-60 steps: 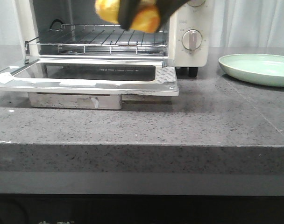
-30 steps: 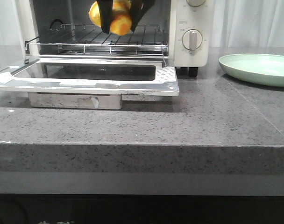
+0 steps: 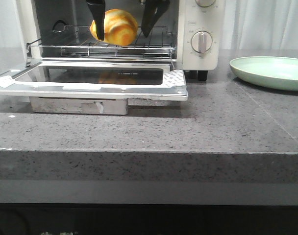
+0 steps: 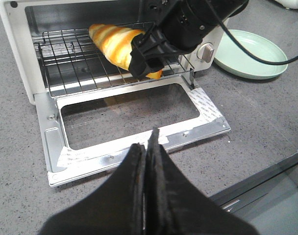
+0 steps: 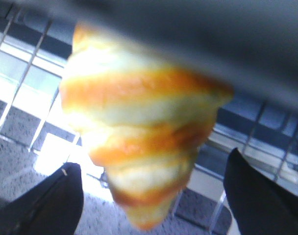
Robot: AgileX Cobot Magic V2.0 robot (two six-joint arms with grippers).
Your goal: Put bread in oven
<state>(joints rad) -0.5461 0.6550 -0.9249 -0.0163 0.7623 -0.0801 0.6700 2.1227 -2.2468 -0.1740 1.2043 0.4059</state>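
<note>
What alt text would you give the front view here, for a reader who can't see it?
The bread lies on the wire rack inside the open oven, with the right gripper open around it, fingers apart on either side. The oven door lies flat, and a pale green plate sits to the right.

bread (image 3: 114, 27): we see glossy golden-orange bands alternating with paler cream-yellow stripes
oven (image 3: 200, 29): we see a cream-white body with round knobs of the same cream, and black feet below
wire rack (image 3: 102, 44): we see silver metal bars over a dark interior
oven door (image 3: 90, 81): we see a shiny silver frame around dark glass, which shows a faint orange reflection
plate (image 3: 269, 71): we see plain pale green, at the right
counter (image 3: 188, 127): we see dark grey stone with fine light speckles
right gripper (image 3: 124, 17): we see black fingers
left gripper (image 4: 146, 147): we see black fingers
</note>
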